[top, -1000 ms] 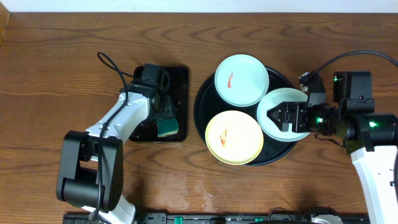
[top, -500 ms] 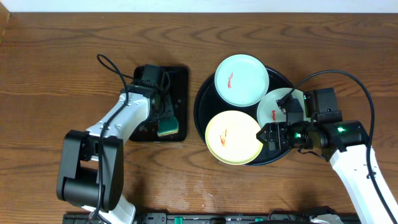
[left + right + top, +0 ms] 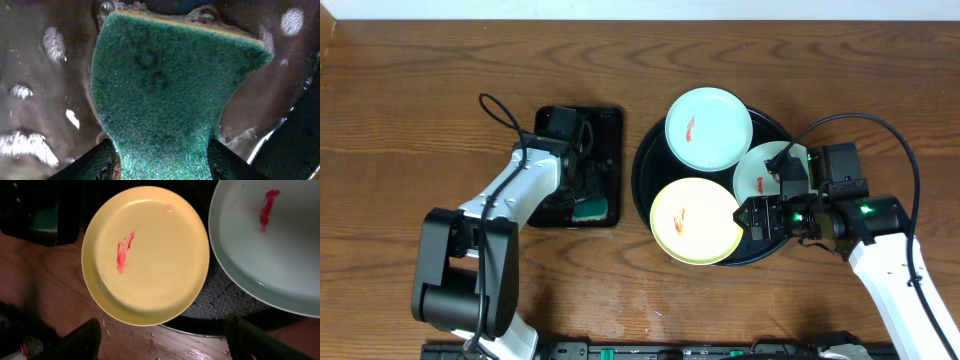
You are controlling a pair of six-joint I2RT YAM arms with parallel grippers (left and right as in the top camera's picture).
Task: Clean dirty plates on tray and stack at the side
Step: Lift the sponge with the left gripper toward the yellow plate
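The cleaning looks to be at its very start: all three plates lie dirty on the round tray (image 3: 642,170), and nothing is stacked at the side.

The left gripper (image 3: 162,162) is down over the small rectangular tray (image 3: 612,120), on the left of the table (image 3: 420,90). Its two fingers (image 3: 102,161) press on either side of the green sponge (image 3: 170,85), which is squeezed narrow between them, so it appears to be gripping the sponge.

The right gripper (image 3: 745,216) hovers at the right edge of the yellow plate (image 3: 695,222), with its jaws spread wide and nothing between them.

The yellow plate sits at the near side of the round tray, its near rim overhanging the tray's edge. It is shallow and glossy, with a short red smear (image 3: 122,250) left of its centre.

A mint plate (image 3: 708,127) lies at the far side, jutting past the tray's rim, with a small red mark. A second mint plate (image 3: 765,168), on the right, is partly hidden under the right arm and also carries a red streak.

The likely next move is for the right gripper to close on the yellow plate's thin rim to hold or lift it, while the left arm brings the sponge across. The rim is low and slick, so the jaws would need to come in level and bite squarely.
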